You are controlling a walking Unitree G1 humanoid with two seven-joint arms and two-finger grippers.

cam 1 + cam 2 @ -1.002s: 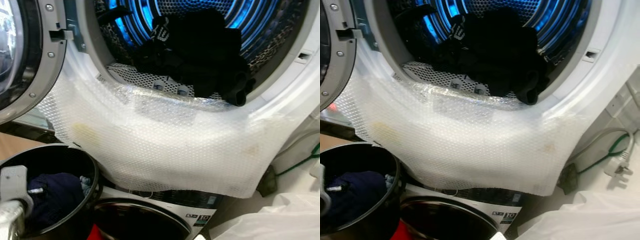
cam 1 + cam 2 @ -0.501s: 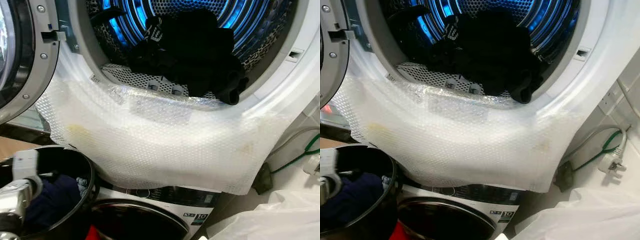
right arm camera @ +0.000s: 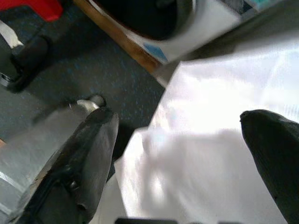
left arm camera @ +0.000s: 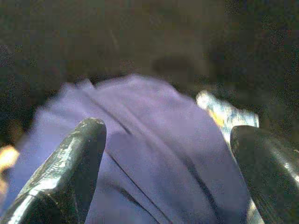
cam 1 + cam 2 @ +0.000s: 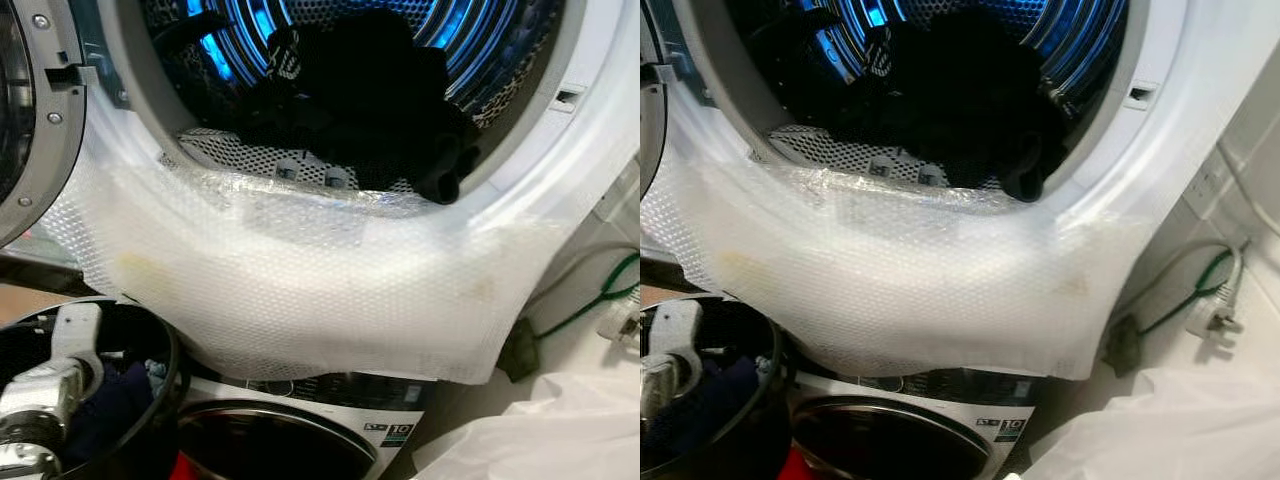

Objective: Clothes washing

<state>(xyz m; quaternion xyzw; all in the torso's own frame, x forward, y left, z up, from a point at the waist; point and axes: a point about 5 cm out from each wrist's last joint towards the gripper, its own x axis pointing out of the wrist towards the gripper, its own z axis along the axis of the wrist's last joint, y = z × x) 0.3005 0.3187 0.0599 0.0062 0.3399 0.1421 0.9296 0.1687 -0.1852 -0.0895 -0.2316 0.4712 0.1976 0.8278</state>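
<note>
A sheet of bubble wrap (image 5: 300,290) is draped over the lower rim of the open drum (image 5: 330,60) and hangs down the machine's white front. Inside the blue-lit drum a heap of black clothes (image 5: 370,100) is piled, one dark fold drooping over the rim at its right side. The open door (image 5: 30,110) is seen at the far left. Below the wrap, the dark round door of a lower machine (image 5: 270,445) is visible, and a green cable with a white plug (image 5: 1210,310) lies by the wall at the right, near a white sheet (image 5: 540,430).

A black basket (image 5: 165,370) stands at the lower left, its rim just beside the hanging wrap. The left arm (image 5: 45,390) is reached down into it. In the left wrist view the left gripper (image 4: 168,163) is held wide apart over a purple-blue garment (image 4: 154,158), which lies between and just beyond the fingers (image 4: 70,163); contact cannot be told.

In the right wrist view the right gripper (image 3: 187,163) is spread wide with nothing between its fingers, over the white sheet and dark floor (image 3: 93,70).
</note>
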